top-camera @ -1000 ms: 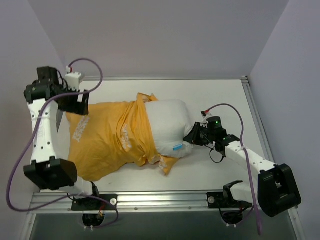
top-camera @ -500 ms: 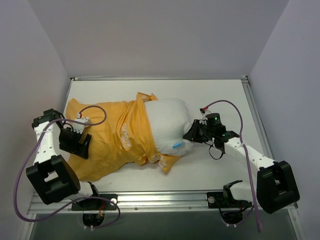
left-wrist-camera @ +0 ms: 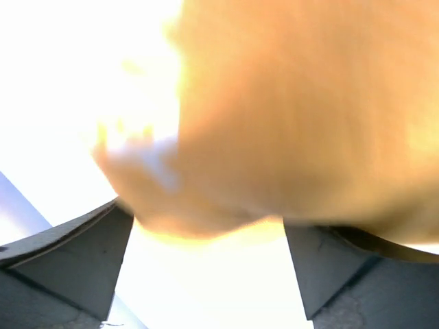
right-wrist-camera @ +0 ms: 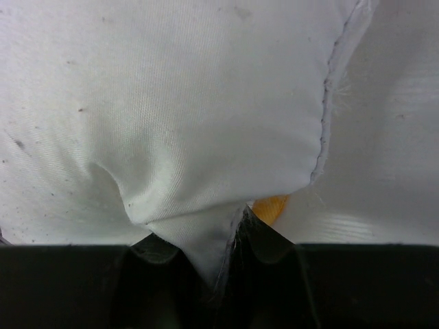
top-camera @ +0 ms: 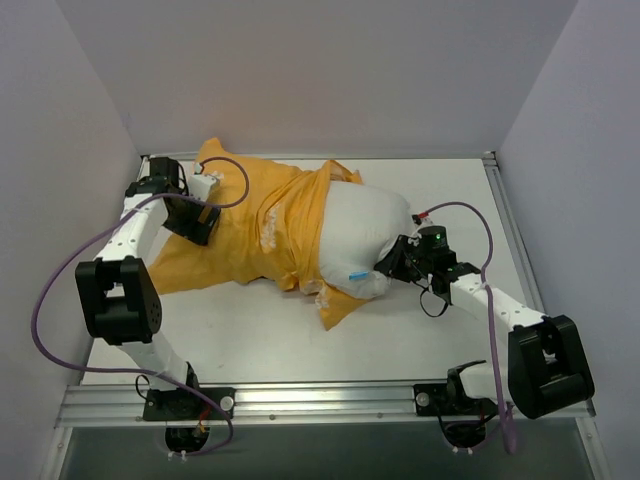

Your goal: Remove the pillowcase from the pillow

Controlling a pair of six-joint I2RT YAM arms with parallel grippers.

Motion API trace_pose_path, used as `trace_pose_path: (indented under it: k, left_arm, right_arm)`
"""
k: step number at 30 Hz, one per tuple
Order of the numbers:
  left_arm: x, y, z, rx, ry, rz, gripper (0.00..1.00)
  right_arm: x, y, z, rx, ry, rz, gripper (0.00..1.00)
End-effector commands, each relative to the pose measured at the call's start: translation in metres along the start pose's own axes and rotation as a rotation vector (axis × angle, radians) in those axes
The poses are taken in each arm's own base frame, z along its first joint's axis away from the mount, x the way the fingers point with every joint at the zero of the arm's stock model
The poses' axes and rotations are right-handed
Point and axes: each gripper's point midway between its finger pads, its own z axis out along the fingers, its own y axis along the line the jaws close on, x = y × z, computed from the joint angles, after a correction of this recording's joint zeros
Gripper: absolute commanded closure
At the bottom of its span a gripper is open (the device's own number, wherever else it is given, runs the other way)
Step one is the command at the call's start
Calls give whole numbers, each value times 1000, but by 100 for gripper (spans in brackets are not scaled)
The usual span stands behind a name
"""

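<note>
The orange-yellow pillowcase (top-camera: 255,225) lies across the left and middle of the table, bunched around the left half of the white pillow (top-camera: 365,235). The pillow's right half is bare, with its blue tag (top-camera: 355,275) at the near edge. My right gripper (top-camera: 388,266) is shut on a fold of the pillow's right edge (right-wrist-camera: 206,178); its tips (right-wrist-camera: 230,229) pinch white fabric, with a bit of orange (right-wrist-camera: 271,205) beside them. My left gripper (top-camera: 203,205) is over the pillowcase's far-left end. Its fingers (left-wrist-camera: 82,253) stand wide apart, with blurred orange fabric (left-wrist-camera: 288,116) just ahead of them.
The white table (top-camera: 440,340) has a metal rail along its near edge (top-camera: 330,400) and grey walls on three sides. A corner of the pillowcase (top-camera: 213,152) reaches the far edge. Purple cables loop from both arms.
My left arm swung from the near left to the far left. The pillowcase's left end went with it toward the far corner, and the pillow shifted right and turned. My right gripper kept its hold.
</note>
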Motion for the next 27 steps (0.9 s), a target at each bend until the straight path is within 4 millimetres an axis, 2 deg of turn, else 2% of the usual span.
trace_pose_path:
  k: [1,2,4,5,6,10,12,13,15,18,20,25,26,27]
  left_arm:
    - [-45,5,-17,10,-131,20,1]
    - [-36,1,-16,30,-107,44,6]
    - [-12,2,-23,43,-71,103,6]
    - [4,-3,-25,63,-59,114,6]
    - [21,3,-28,71,-37,98,6]
    - [56,12,-35,82,-52,118,6]
    - [66,17,-24,43,-27,119,6]
    - [66,16,-17,26,-10,100,6]
    - [61,29,1,-48,10,57,6]
    - [57,32,20,-55,6,-7,6]
    - [49,28,31,-25,-43,-20,6]
    - [45,16,55,39,-86,-55,6]
    - [48,15,62,48,-75,-67,10]
    - [50,15,66,49,-70,-78,27]
  right_arm:
    - [-15,1,5,-5,-21,7,100]
    - [-22,3,5,-7,-32,1,100]
    - [-29,-4,3,11,-39,-6,100]
    - [-34,-4,2,12,-47,-8,100]
    - [-38,-8,0,19,-51,-1,100]
    - [-43,-10,-1,18,-51,-12,100]
    - [-41,-13,0,25,-42,-14,100]
    - [-41,-14,0,28,-42,-13,100]
    - [-40,-16,0,30,-40,-10,100]
    - [-41,-18,0,35,-40,-7,100]
    - [-42,-20,0,41,-41,-5,100]
    - [-43,-24,1,51,-38,-5,100]
    - [-42,-26,1,53,-35,-2,100]
    - [-46,-30,0,57,-44,7,100]
